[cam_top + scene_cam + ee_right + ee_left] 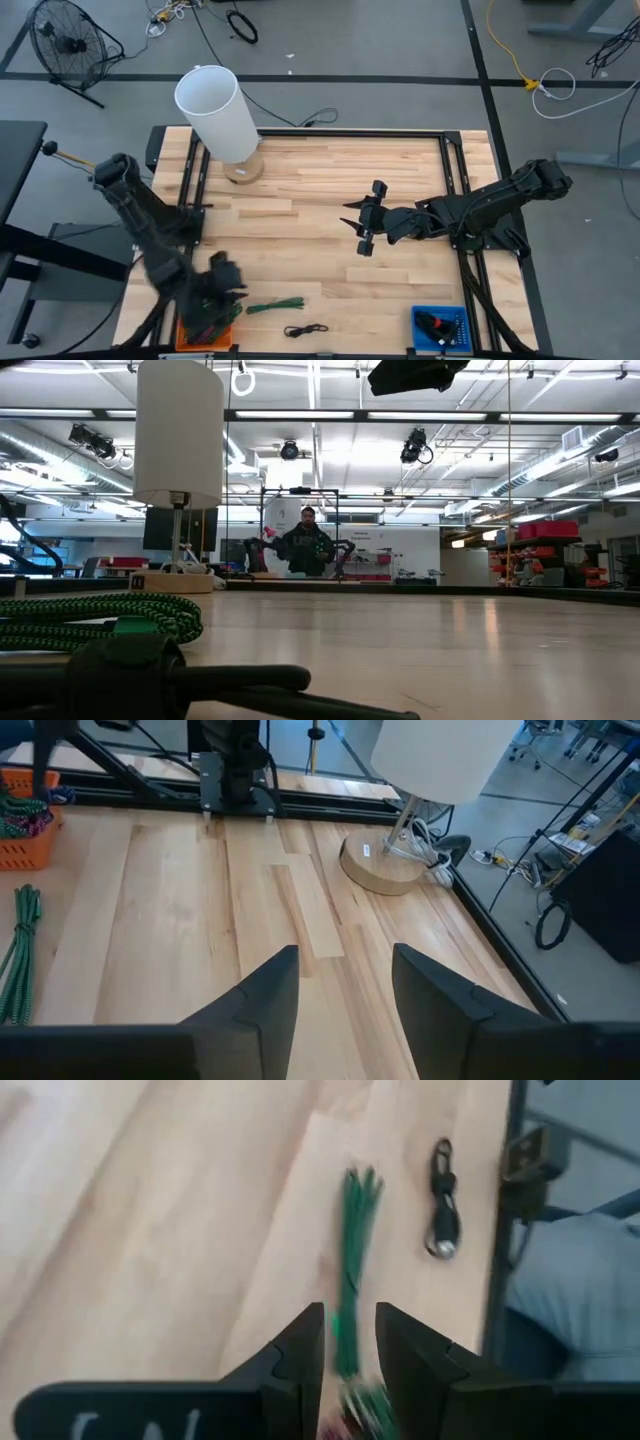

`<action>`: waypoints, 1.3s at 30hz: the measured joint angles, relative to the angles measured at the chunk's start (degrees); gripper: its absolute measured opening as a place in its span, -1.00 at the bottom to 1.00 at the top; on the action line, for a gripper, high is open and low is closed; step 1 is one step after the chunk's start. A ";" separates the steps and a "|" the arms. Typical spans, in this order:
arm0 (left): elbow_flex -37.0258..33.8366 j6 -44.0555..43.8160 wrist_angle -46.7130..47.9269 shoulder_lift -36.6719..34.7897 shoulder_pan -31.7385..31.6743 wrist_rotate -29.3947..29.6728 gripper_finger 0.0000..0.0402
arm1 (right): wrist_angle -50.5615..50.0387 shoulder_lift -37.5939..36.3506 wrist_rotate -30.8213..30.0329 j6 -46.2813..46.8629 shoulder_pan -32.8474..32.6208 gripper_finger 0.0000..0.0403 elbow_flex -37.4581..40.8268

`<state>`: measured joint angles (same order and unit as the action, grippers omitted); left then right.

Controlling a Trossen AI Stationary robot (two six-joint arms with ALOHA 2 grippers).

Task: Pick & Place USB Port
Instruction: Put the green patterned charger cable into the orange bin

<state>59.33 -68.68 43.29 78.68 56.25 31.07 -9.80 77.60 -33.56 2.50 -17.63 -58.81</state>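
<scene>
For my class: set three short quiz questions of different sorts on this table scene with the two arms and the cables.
1. True or false: the right hand hangs open over bare wood near the middle of the table.
2. Multiple choice: which cable lies nearest the left hand? A) the black cable B) the green cable C) neither; both lie in the blue bin.
3. Fill in: the lamp stands on a round ______ base.

Key
1. True: its fingers are spread with nothing between them.
2. B: the green cable runs up to the left hand's fingers, the black one lies farther off.
3. Wooden.
</scene>
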 joint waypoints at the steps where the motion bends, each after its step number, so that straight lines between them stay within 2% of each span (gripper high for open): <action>1: -0.02 3.59 -1.01 0.03 -2.37 -1.13 -0.52 | 0.00 0.00 0.00 0.00 0.00 -0.19 0.00; 7: -0.02 19.79 -7.49 0.21 -14.27 -10.59 -0.52 | -0.02 0.00 0.02 -0.01 0.00 -0.19 0.00; 12: -0.02 23.36 -8.39 3.45 -21.00 -20.85 -0.52 | -0.04 0.00 0.04 -0.02 0.00 -0.19 0.00; 17: -0.04 27.32 -10.65 9.00 -23.57 -29.25 -0.52 | -0.04 0.00 0.02 -0.07 0.00 -0.19 0.00; 33: -0.07 27.95 -17.43 20.24 -24.26 -36.12 -0.52 | -0.05 0.01 0.09 -0.07 0.00 -0.19 0.00; 39: -0.07 27.37 -19.76 21.82 -24.26 -36.87 -0.37 | -0.04 0.00 0.07 -0.07 0.00 -0.19 0.02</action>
<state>59.27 -41.32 23.54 100.49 31.99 -5.80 -9.85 77.60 -33.50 2.44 -17.63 -58.78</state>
